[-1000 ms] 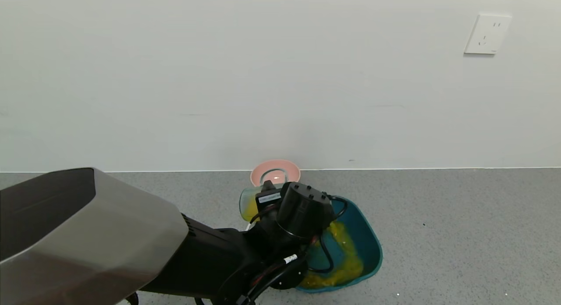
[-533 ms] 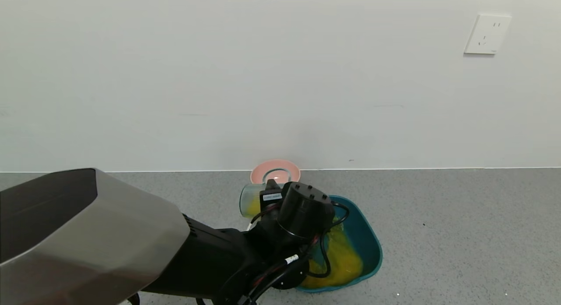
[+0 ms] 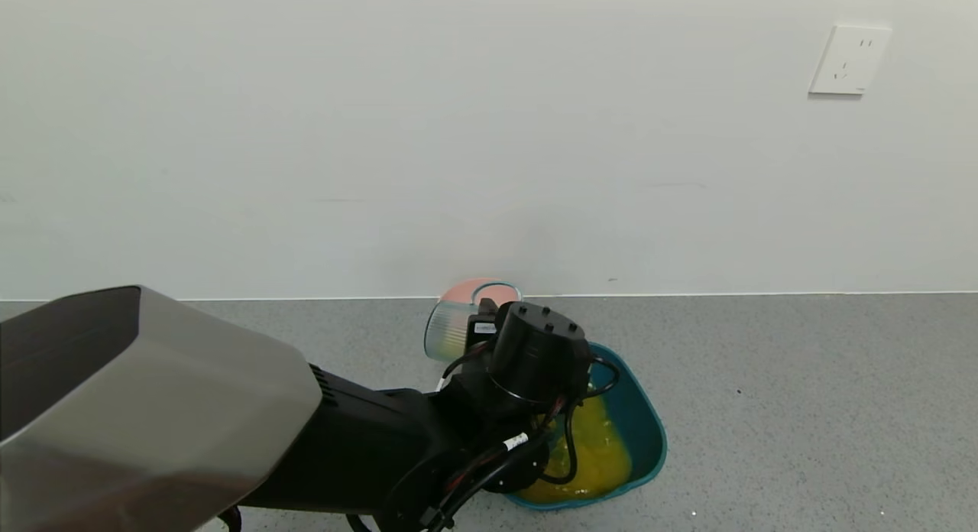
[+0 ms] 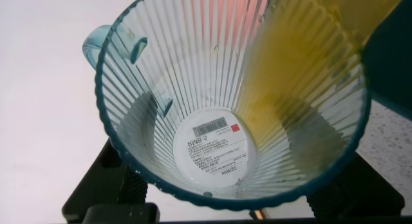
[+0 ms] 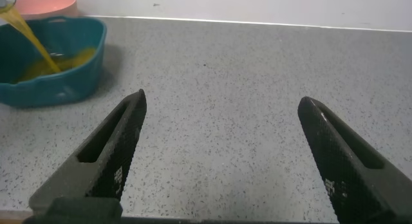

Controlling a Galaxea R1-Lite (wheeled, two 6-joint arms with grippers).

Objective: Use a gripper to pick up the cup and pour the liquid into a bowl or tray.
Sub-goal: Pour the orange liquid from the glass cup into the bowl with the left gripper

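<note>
My left gripper (image 3: 480, 335) is shut on the cup (image 3: 452, 330), a ribbed blue-green tumbler, and holds it tipped steeply over the dark teal tub (image 3: 651, 434). Orange-yellow liquid (image 3: 587, 454) pools in the tub. In the left wrist view the cup (image 4: 193, 76) fills the frame, base label showing, with liquid (image 4: 302, 69) running along one wall toward the rim. The right wrist view shows the tub (image 5: 72, 74) far off with a stream of liquid (image 5: 31, 42) falling into it. My right gripper (image 5: 222, 100) is open and empty above the bare counter.
A small pink bowl (image 3: 467, 290) stands against the wall behind the cup, also in the right wrist view (image 5: 45, 4). The grey speckled counter (image 3: 802, 402) stretches right of the tub. A white wall socket (image 3: 848, 58) sits high on the right.
The left gripper has tipped the cup further and raised its base; less liquid is left along the cup's lower wall and the pool in the tub has grown. The wrist shifted slightly right.
</note>
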